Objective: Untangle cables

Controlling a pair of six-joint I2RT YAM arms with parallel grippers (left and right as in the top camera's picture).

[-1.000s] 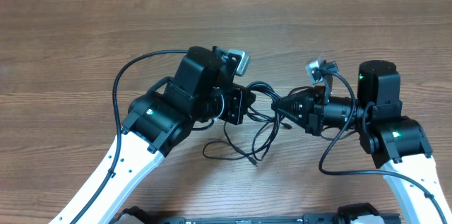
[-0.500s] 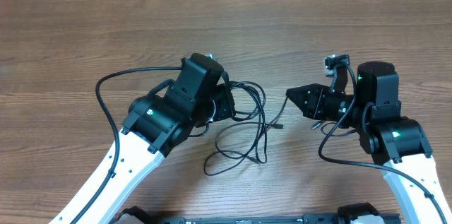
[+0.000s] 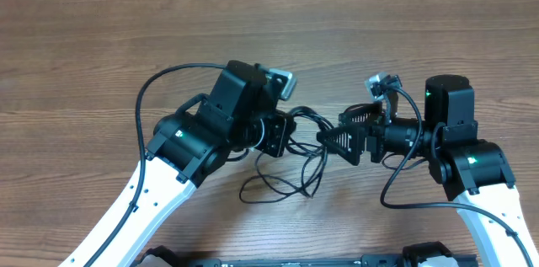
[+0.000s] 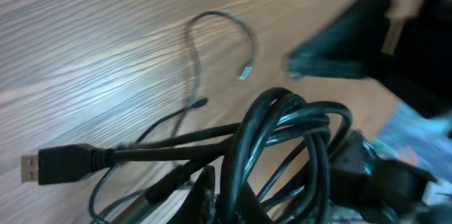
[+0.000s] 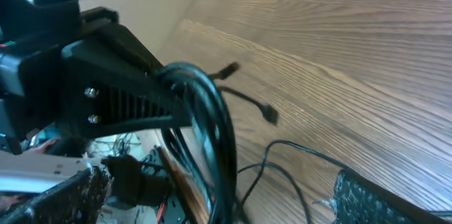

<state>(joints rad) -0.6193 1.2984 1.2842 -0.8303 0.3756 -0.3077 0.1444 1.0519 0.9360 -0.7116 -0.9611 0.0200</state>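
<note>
The cables are a tangle of thin black cords. Their loose loops (image 3: 282, 184) hang in the air, and a bunch of loops (image 4: 282, 139) is lifted between the two arms. My left gripper (image 3: 285, 132) is shut on that bunch; in the left wrist view its fingers (image 4: 212, 192) pinch the cords at the bottom edge. A USB plug (image 4: 42, 166) sticks out to the left there. My right gripper (image 3: 335, 129) stands wide open just right of the bunch. In the right wrist view the looped cords (image 5: 212, 128) pass between its spread fingers (image 5: 371, 199) without being clamped.
The wooden table (image 3: 421, 31) stretches all around the arms. Thick black arm wires (image 3: 152, 86) arc out from the left arm, and another (image 3: 396, 183) from the right. A small free plug end (image 5: 270, 114) hangs above the wood.
Half a second ago the arms stood apart with the right gripper shut. The right gripper has since opened wide and come back left around the bunch; the left gripper has shifted right, still holding.
</note>
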